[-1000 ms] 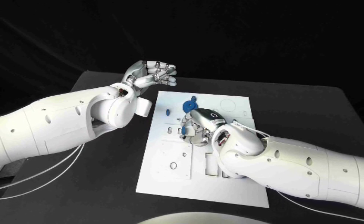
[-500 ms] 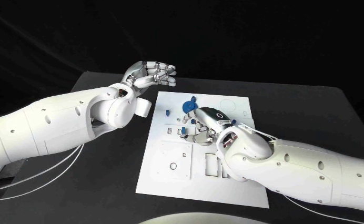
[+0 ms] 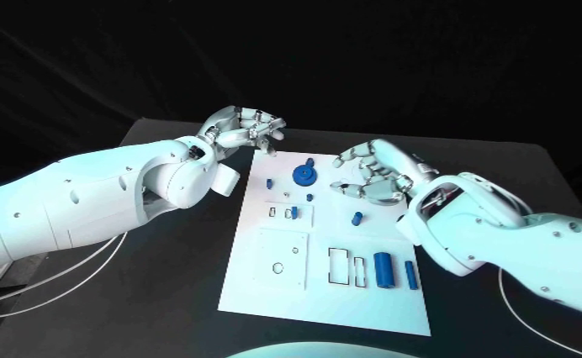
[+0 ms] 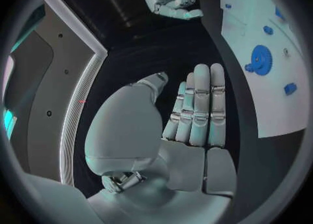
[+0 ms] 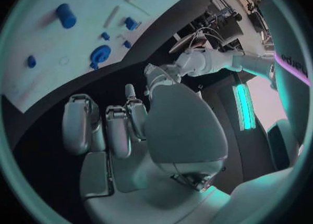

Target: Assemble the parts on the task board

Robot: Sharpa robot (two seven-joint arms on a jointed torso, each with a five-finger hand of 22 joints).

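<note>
Both hands empty, left hand (image 3: 243, 129) fingers partly curled, right hand (image 3: 376, 171) loosely curled; risk: a low reach knocks the blue gear (image 3: 304, 175) off the task board (image 3: 279, 291).

Not much going on besides the main stuff tbh. There's the black worktop (image 3: 158, 291) everything sits on, matte and dark, with its far edge running across under a pitch black backdrop. A couple of thin white cables (image 3: 67, 278) trail over the worktop's near left corner, curving off toward the edge. On the near right side another white cable (image 3: 515, 306) loops across the dark surface. Can't tell what any of them plug into.
</note>
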